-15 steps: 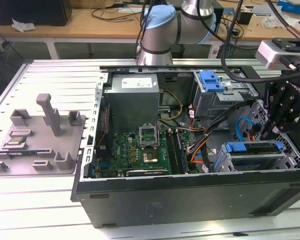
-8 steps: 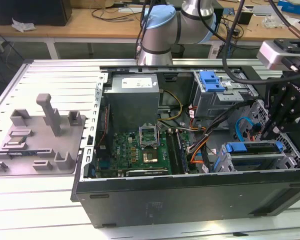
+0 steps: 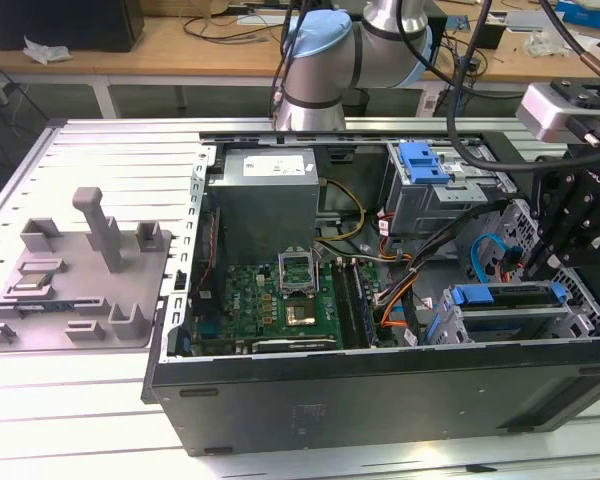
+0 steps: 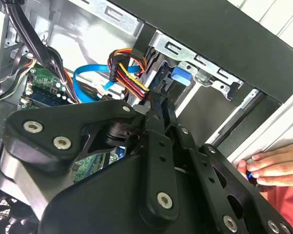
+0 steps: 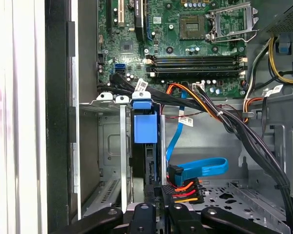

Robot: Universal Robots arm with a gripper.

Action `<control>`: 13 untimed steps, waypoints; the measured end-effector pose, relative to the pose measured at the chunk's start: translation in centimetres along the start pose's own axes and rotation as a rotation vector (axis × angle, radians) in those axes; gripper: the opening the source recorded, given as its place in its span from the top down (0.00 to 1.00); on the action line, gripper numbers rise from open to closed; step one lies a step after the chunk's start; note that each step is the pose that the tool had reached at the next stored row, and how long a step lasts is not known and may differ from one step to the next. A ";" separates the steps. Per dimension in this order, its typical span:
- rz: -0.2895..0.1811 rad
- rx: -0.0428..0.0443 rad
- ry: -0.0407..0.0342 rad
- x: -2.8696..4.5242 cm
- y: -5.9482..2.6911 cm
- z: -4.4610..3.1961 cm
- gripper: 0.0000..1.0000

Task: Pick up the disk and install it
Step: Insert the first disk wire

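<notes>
The disk (image 3: pixel 505 295) stands on edge in the drive cage (image 3: pixel 570 300) at the exterior view's right, inside the open computer case. Its blue carrier tab (image 5: pixel 145 127) sticks up between the cage's metal rails in the first wrist view. The same blue carrier (image 4: pixel 180 78) appears in the second wrist view. My gripper (image 3: pixel 529 267) hangs just over the cage's near end. Its black fingers (image 4: pixel 158 117) lie close together, nearly shut, with the tips (image 5: pixel 155 191) at the disk's end beside an orange-and-red power connector (image 5: pixel 184 186). Something thin seems to be held between them.
A person's hand (image 4: pixel 276 165) is out beyond the case's outer edge. Blue data cables (image 5: pixel 200 168) and black wire bundles (image 5: pixel 254 141) run beside the cage. The motherboard (image 3: pixel 280 300), power supply (image 3: pixel 270 190) and an upper cage with a bare blue bracket (image 3: pixel 425 160) fill the case. A grey fixture (image 3: pixel 75 275) lies outside.
</notes>
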State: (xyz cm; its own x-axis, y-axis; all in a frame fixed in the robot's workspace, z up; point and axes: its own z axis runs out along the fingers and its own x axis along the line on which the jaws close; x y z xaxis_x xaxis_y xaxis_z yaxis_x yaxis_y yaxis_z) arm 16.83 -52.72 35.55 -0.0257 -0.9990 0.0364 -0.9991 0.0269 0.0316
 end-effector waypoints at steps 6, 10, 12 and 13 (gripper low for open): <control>0.000 0.0000 -0.0003 0.01 0.00 0.00 0.84; -0.001 0.0000 -0.0004 0.01 0.00 0.00 0.84; -0.013 0.0004 0.0001 0.01 0.00 0.00 0.84; -0.018 0.0006 0.0002 0.01 0.00 0.00 0.84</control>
State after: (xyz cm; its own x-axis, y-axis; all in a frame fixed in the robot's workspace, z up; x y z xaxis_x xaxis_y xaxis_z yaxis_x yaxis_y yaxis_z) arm 16.83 -52.73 35.55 -0.0077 -0.9993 0.0360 -0.9995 0.0089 0.0316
